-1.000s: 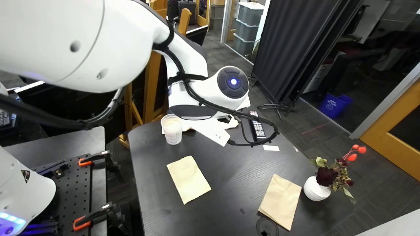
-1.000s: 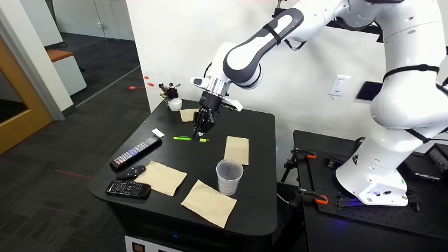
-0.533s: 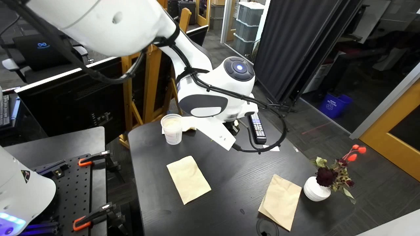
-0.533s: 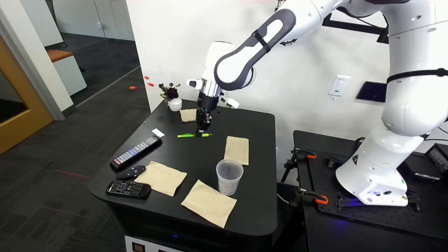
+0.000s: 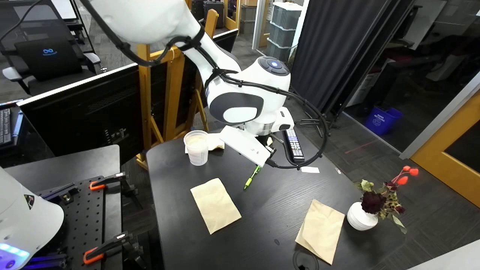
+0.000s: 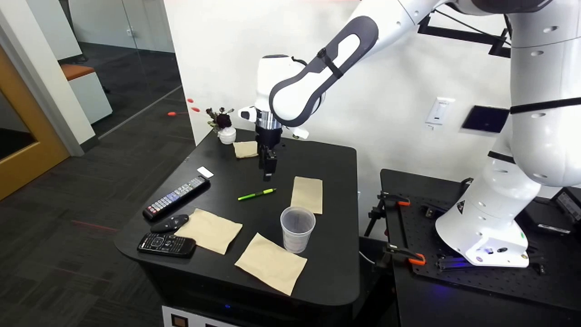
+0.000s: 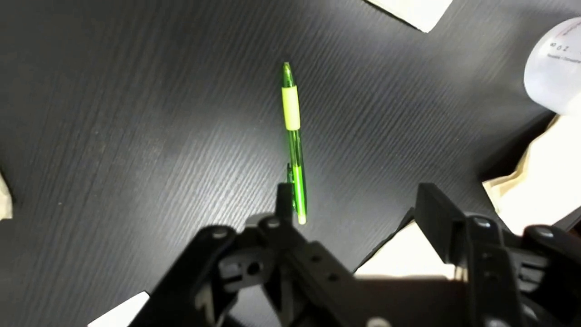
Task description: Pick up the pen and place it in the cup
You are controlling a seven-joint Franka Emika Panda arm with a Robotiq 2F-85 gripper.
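Hovering above the bench with fingers spread wide and nothing held between them. Seen half a second ago in an exterior view with the translucent green pen crossing right at the fingertips, seemingly gripped; now parted from it, leaving it flat on the bench, lower in that view and slightly turned. Cannot tell whether slipped or let go on purpose. Judged for the task, most likely meaning a lost grasp and a pick-up to be made afresh, with the translucent plastic cup standing upright, well apart from the pen, just beside a brown paper napkin. In the wrist view, finding the pen crosswise to the line from finger to finger, a promising angle for pinching the barrel, yet tucked close to one finger rather than centred, with the clip end nearest. To retry, probably best to shift until straddling mid-barrel, then descend, close, lift and carry toward the cup. Worth guarding against pinching too near one end and letting the pen swing.
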